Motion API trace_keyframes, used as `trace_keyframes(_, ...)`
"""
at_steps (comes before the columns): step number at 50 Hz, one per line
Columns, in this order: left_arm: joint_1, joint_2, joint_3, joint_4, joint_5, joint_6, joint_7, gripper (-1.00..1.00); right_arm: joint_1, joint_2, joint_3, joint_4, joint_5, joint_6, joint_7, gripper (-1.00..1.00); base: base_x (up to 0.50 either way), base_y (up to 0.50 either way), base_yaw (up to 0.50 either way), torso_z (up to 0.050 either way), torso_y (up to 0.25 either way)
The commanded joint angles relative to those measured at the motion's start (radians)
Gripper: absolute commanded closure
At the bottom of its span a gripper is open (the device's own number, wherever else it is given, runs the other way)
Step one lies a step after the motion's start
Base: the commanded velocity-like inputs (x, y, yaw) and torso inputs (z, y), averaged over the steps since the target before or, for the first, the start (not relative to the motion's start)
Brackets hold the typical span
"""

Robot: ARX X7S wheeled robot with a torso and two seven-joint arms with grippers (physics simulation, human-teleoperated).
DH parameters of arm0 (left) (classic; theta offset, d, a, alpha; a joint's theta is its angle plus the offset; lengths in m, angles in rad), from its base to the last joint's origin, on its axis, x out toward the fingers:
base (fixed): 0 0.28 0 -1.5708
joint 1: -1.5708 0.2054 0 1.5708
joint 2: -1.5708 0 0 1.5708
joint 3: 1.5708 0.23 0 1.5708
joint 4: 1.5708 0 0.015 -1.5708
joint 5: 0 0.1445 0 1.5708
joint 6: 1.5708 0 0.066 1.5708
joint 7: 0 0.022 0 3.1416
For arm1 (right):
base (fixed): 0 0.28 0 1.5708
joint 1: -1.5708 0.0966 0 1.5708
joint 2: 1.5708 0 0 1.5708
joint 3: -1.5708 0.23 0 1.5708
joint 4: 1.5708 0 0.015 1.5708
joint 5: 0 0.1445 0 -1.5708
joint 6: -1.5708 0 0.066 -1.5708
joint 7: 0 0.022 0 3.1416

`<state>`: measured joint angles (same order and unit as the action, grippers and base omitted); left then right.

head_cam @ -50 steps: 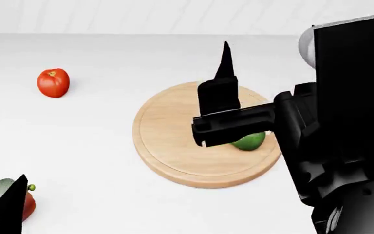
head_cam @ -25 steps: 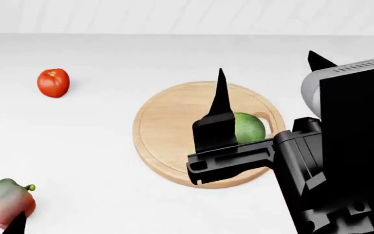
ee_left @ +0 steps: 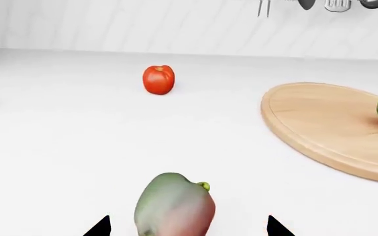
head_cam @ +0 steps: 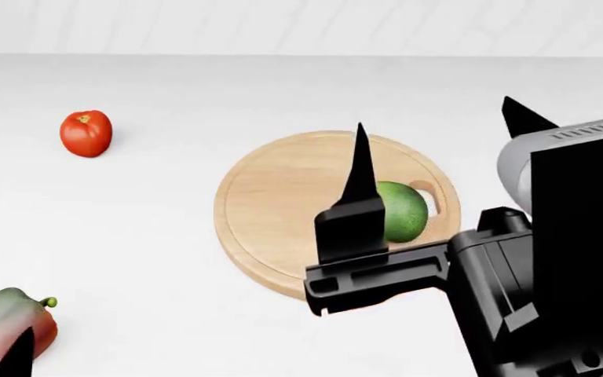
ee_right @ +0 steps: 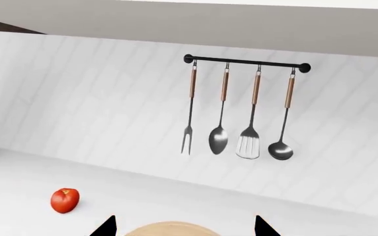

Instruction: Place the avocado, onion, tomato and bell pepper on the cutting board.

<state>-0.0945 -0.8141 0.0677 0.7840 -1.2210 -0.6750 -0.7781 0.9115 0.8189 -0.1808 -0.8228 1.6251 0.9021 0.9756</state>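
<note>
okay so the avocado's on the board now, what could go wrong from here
The avocado sits near the board edge by the hole, so it might roll off if bumped. The left gripper straddles the pepper, which is lobed and could slip when squeezed. No onion is in view.

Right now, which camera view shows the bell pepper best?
The left wrist view: the bell pepper lies close, between the open left gripper's fingertips, with its stem visible; only its base is cropped. The head view shows it small in the corner, partly hidden by a fingertip. The right wrist view misses it.
</note>
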Motion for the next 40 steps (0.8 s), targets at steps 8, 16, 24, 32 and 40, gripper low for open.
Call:
trace_keyframes(8,-0.1,0.059,0.094,-0.153,0.081,-0.026,0.073,-1.0,0.004,0.014,0.003,-0.019,0.042,-0.014,0.036,-1.0,0.0,0.0,0.0,0.0,0.0)
trace_keyframes(16,-0.123,0.079,0.136,-0.22,0.149,-0.016,0.118,-1.0,0.008,0.015,0.001,-0.019,0.049,-0.017,0.045,-1.0,0.0,0.0,0.0,0.0,0.0)
trace_keyframes(24,-0.12,0.095,0.155,-0.28,0.176,0.0,0.155,-1.0,-0.014,0.017,0.007,-0.025,0.051,-0.029,0.05,-1.0,0.0,0.0,0.0,0.0,0.0)
trace_keyframes(32,-0.117,0.104,0.167,-0.317,0.193,0.008,0.171,-1.0,-0.02,0.027,0.011,-0.035,0.073,-0.038,0.065,-1.0,0.0,0.0,0.0,0.0,0.0)
trace_keyframes(40,-0.103,0.11,0.166,-0.342,0.203,0.024,0.18,-1.0,-0.035,0.036,0.021,-0.048,0.084,-0.049,0.073,-1.0,0.0,0.0,0.0,0.0,0.0)
